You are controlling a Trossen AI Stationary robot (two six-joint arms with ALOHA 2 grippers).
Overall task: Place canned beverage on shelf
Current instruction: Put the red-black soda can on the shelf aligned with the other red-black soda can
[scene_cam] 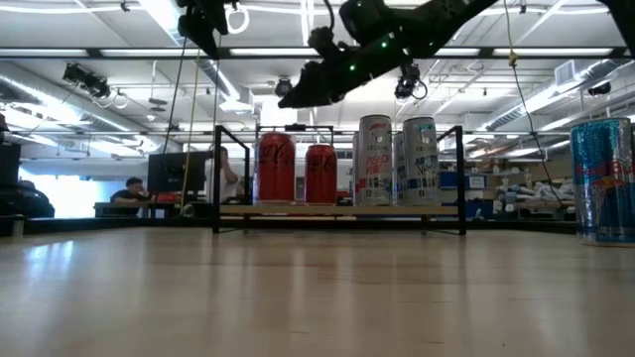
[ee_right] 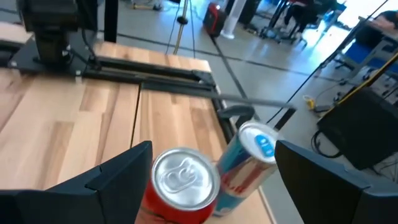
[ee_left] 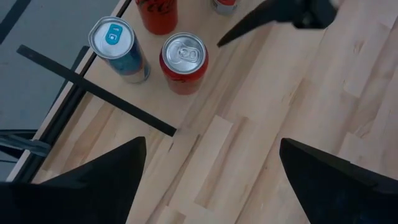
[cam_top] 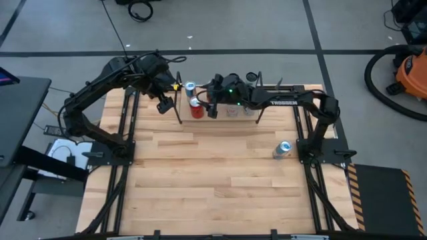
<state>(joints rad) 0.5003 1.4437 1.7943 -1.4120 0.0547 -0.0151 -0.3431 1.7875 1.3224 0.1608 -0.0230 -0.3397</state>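
shelf (scene_cam: 337, 210): at the table's (cam_top: 220, 180) far edge, carrying two red cans (scene_cam: 277, 167), two pale cans (scene_cam: 375, 159); low view shows the row; blue can (cam_top: 282, 149): on table, well apart near right arm base; left gripper (cam_top: 165, 105), right gripper (cam_top: 212, 110): above shelf, fingers wide, empty; wrist views show can tops.

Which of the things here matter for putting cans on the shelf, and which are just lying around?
Part of the job:
shelf
red cans
silver cans
blue can alone on the table
left gripper
right gripper

Just lying about:
vacuum cleaner on the floor
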